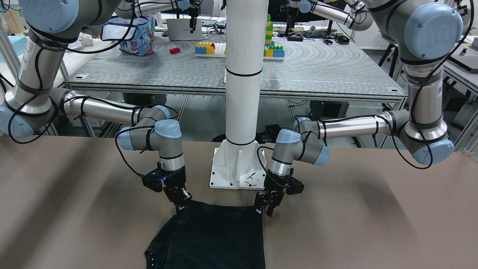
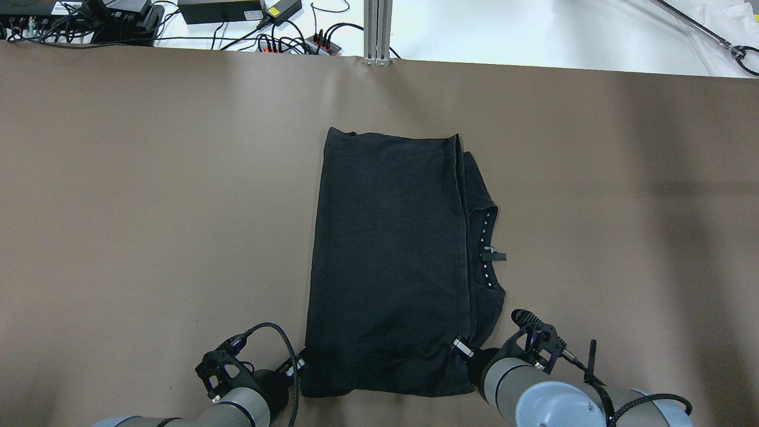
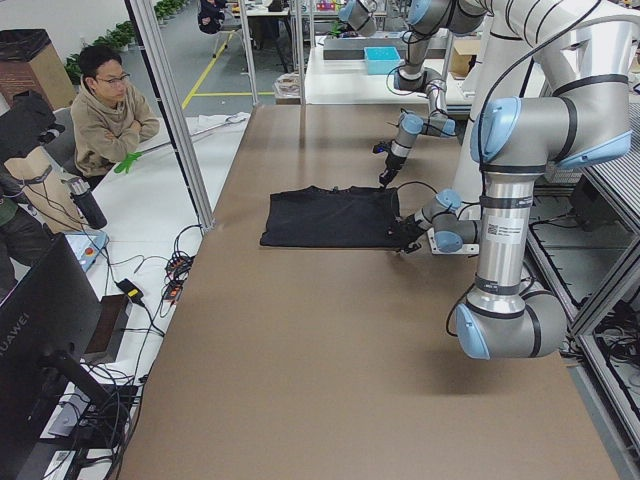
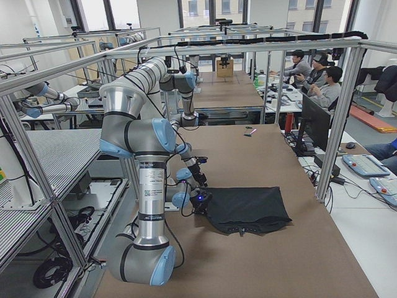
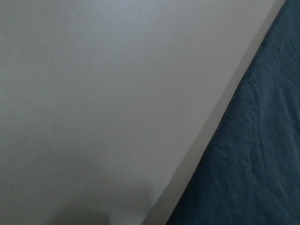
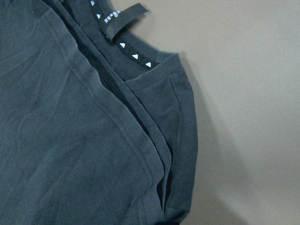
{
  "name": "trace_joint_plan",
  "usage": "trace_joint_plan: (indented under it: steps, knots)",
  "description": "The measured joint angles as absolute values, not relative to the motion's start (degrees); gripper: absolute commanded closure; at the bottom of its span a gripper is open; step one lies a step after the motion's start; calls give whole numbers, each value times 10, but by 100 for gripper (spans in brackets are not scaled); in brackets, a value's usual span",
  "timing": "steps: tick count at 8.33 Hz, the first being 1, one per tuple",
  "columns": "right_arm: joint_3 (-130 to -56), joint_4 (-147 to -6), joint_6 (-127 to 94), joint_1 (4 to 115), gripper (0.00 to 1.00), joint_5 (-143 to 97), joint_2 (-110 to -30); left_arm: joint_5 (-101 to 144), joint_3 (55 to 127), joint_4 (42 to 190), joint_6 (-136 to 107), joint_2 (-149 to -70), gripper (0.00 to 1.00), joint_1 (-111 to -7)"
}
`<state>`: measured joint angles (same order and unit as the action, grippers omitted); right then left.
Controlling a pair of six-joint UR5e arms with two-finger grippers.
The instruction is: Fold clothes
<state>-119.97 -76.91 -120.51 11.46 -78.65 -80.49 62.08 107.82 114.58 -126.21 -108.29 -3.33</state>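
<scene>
Black garment (image 1: 220,235) lies folded flat on the worktop (image 1: 373,224), just in front of the pole base plate (image 1: 233,170). Left gripper (image 1: 264,211) sits beside one plate-side corner, jaws wide apart, empty. Right gripper (image 1: 182,204) is at the other plate-side corner; jaws' state cannot be told. Behind the plate, toy bricks (image 1: 209,48) and a patterned bag (image 1: 138,37) stand on a grated table (image 1: 336,71)

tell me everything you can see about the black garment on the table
The black garment is thin, matte fabric, folded into a rough rectangle and lying flat on the brown table. Hemmed layers stack along its edge on the robot's right, where a neckline with white triangle trim and a small label peeks out. The left hand and right hand sit at its two near corners; the left isn't gripping it, and whether the right grips it is unclear.
</scene>
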Motion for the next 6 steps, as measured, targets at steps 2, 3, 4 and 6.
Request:
trace_joint_plan:
  steps: [2,3,4,6]
  knots:
    - [-1200,-769,-1205,115,100,-787,-804,606,1074,1146,-1281,-1083,47,-15]
    - [-1200,-769,-1205,114,100,-787,-804,599,1074,1146,-1285,-1084,52,-6]
    - [-1200,-769,-1205,114,100,-787,-804,593,1074,1146,-1288,-1087,63,3]
    - [-1200,-769,-1205,114,100,-787,-804,589,1075,1146,-1292,-1089,100,12]
